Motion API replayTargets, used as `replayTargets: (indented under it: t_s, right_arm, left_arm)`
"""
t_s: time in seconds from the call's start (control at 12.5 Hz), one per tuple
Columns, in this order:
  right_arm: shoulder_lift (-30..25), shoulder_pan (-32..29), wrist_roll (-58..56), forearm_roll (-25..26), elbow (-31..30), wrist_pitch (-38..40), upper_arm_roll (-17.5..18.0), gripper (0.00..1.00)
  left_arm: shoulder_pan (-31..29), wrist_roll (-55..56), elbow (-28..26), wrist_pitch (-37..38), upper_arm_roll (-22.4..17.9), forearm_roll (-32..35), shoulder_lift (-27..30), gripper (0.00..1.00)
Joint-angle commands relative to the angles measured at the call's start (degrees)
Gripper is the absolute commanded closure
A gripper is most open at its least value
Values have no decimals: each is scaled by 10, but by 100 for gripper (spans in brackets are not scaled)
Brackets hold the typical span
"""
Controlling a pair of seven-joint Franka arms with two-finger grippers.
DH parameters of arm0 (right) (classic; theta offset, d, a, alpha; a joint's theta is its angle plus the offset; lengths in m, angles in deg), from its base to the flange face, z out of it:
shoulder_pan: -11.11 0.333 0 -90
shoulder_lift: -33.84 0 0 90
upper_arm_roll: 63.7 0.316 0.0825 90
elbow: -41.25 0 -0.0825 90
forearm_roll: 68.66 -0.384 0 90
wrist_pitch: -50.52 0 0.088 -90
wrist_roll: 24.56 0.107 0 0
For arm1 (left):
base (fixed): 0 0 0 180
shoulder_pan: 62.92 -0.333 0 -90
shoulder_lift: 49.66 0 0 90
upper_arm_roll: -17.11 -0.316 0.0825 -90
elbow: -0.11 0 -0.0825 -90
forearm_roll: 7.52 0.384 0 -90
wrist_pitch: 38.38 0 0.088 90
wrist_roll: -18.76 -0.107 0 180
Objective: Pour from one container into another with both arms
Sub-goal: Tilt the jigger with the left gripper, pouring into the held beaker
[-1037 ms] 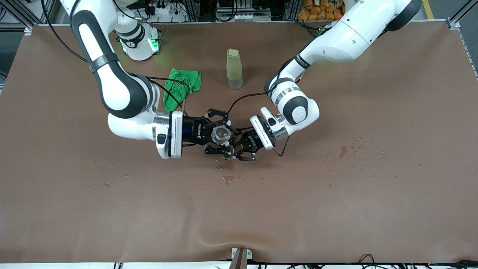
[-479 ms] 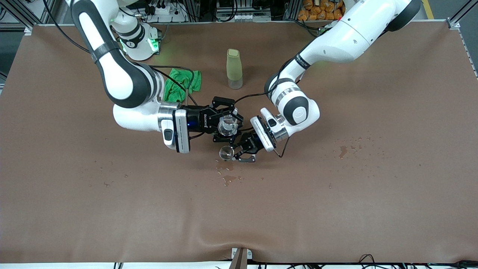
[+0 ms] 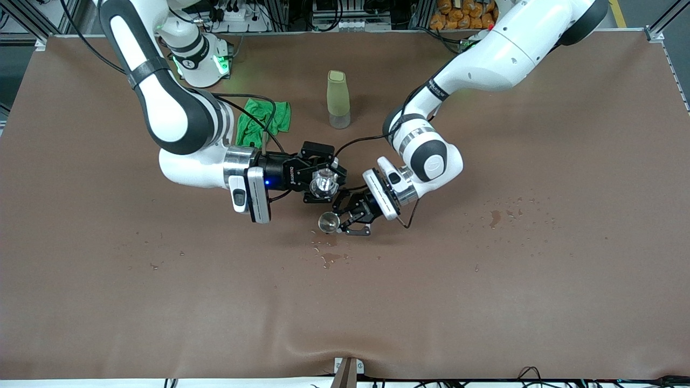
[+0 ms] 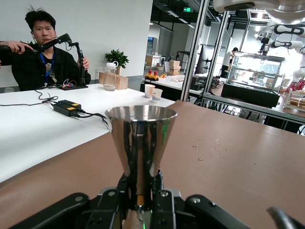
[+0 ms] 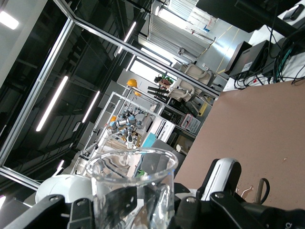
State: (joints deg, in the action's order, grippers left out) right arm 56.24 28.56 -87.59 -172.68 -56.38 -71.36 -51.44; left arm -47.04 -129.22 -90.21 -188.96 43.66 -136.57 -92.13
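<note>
A brown counter (image 3: 485, 302) seen from above, with 2 white robot arms meeting near its middle. The right end effector (image 3: 323, 182) is clenched around a clear glass beaker (image 3: 324, 183), holding it above the counter. The left end effector (image 3: 345, 218) is clenched on the narrow lower part of a small metal cup (image 3: 326, 222), which sits just beside and lower than the beaker.

The overhead view alone shows the wet patches (image 3: 326, 250) on the counter right under the metal cup, and more drops (image 3: 501, 215) toward the left arm's end. It also shows a crumpled green cloth (image 3: 264, 125) and a tall pale green bottle (image 3: 338, 99) standing upright, both closer to the robot bases.

The left wrist view shows the metal cup (image 4: 141, 143) upright, a flared shiny cone pinched at its stem between the fingers (image 4: 159, 202); its inside cannot be seen from there. The right wrist view shows the beaker (image 5: 133, 188) close up, transparent, with its round rim open; whether it holds liquid cannot be told. In the overhead view, neither container's contents can be made out.
</note>
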Motion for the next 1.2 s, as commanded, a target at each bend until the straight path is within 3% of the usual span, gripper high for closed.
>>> replayTargets:
  t_s: [0.0, 1.12]
  right_arm:
    - [-17, -11, 35, -13, -17, -2, 12, 100]
    - [-13, -15, 166, -15, -13, 14, 20, 100]
  left_arm:
    - [2, -5, 15, -9, 2, -16, -7, 100]
    - [1, -6, 15, -9, 2, -16, -7, 100]
